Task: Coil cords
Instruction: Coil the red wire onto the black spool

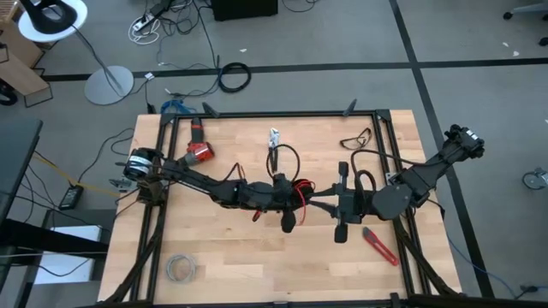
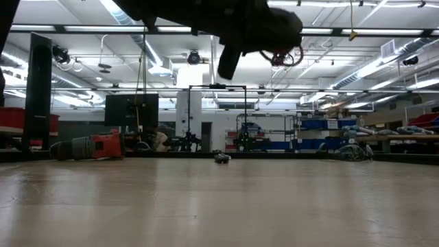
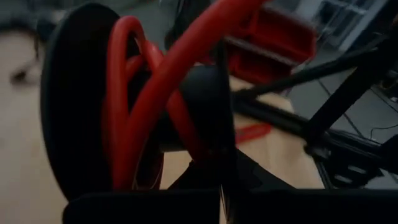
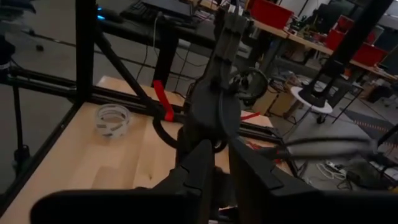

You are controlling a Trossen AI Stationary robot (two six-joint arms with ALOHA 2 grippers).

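My left end effector [image 1: 291, 201] pinches the thin bright red looped wire [image 3: 146, 93] at frame centre; the right end effector [image 1: 321, 204] looks nearly pressed together.

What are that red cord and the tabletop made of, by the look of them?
The red cord looks like wire in smooth, slightly glossy plastic or rubber insulation: it bends in soft loops by the left gripper. The table seems pale, matte wood: plank seams and grain show.
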